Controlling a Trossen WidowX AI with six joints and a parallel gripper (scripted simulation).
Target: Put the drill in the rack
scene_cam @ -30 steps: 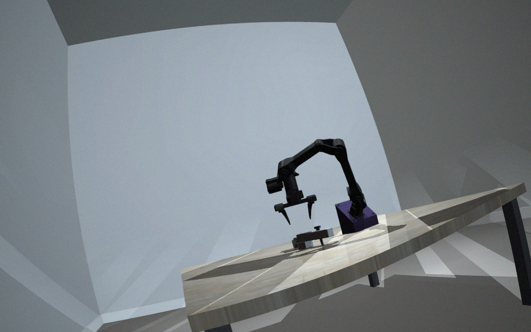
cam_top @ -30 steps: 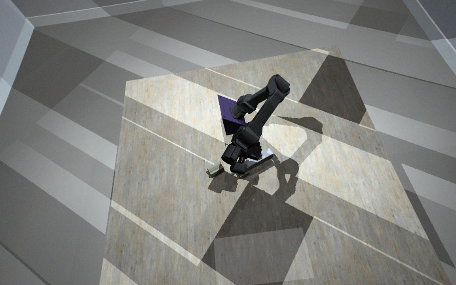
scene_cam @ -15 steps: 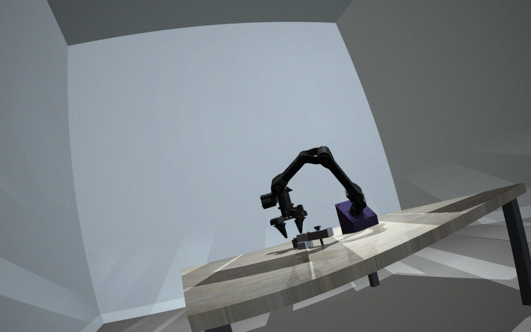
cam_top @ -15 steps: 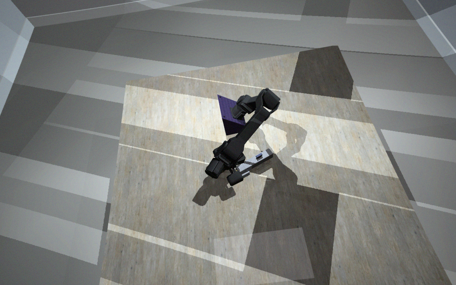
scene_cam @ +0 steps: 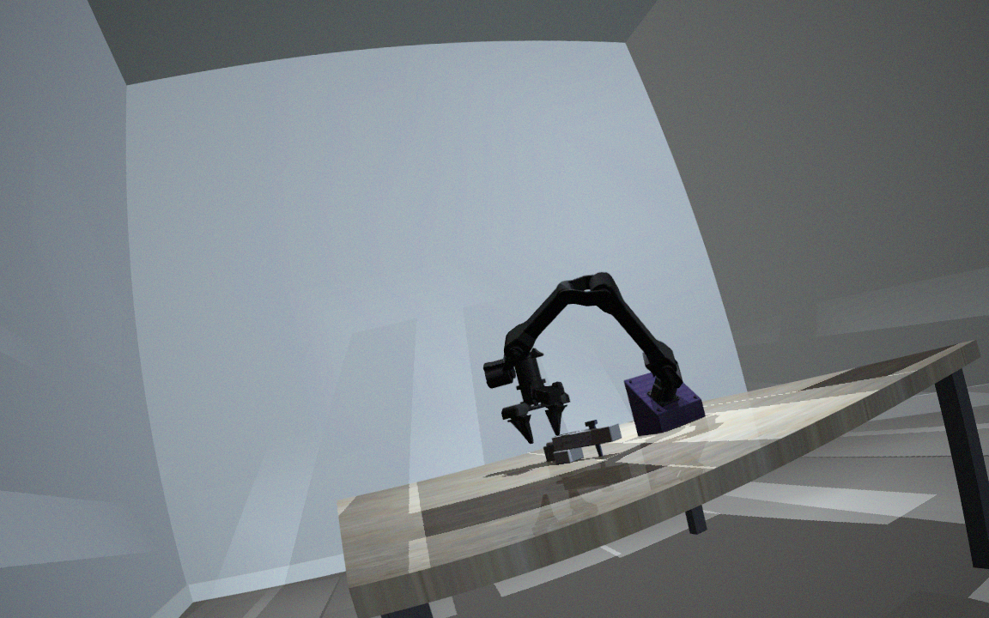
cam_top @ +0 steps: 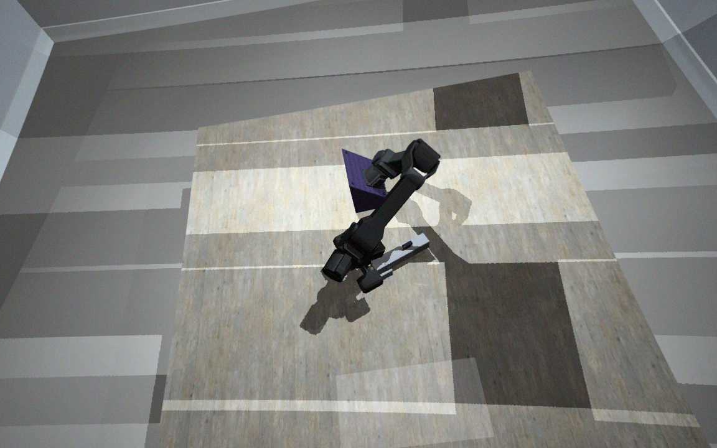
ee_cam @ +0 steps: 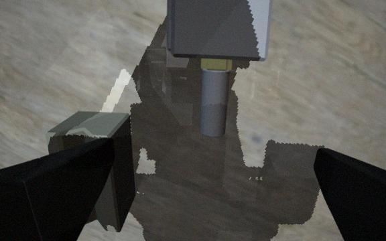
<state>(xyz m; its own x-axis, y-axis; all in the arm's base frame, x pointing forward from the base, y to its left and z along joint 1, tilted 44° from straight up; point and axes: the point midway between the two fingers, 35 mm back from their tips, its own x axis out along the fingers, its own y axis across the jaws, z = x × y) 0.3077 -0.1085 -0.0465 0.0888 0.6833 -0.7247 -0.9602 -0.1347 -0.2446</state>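
Observation:
A grey drill shank (ee_cam: pixel 214 100) with a yellow collar (ee_cam: pixel 216 64) sticks out of the end of a long grey-white holder (ee_cam: pixel 213 27) (cam_top: pixel 396 255) (scene_cam: pixel 584 439). The dark key (cam_top: pixel 406 244) (scene_cam: pixel 591 423) stands raised on the holder's top; it is outside the wrist view. My gripper (ee_cam: pixel 215 154) (scene_cam: pixel 545 436) is open and empty, pointing down past the holder's drill end. In the wrist view the shank's free end appears between the fingertips, slightly ahead of them. The olive-grey notched rack (ee_cam: pixel 106 124) is partly hidden behind the left finger. The arm hides it in the top view.
The arm's purple base block (cam_top: pixel 358 178) (scene_cam: pixel 646 405) stands on the wooden table (cam_top: pixel 261 356) (scene_cam: pixel 482 515), beyond the holder in the top view. A small grey block (scene_cam: pixel 567 456) sits low beside the holder. The arm's shadow falls across the tabletop around the shank.

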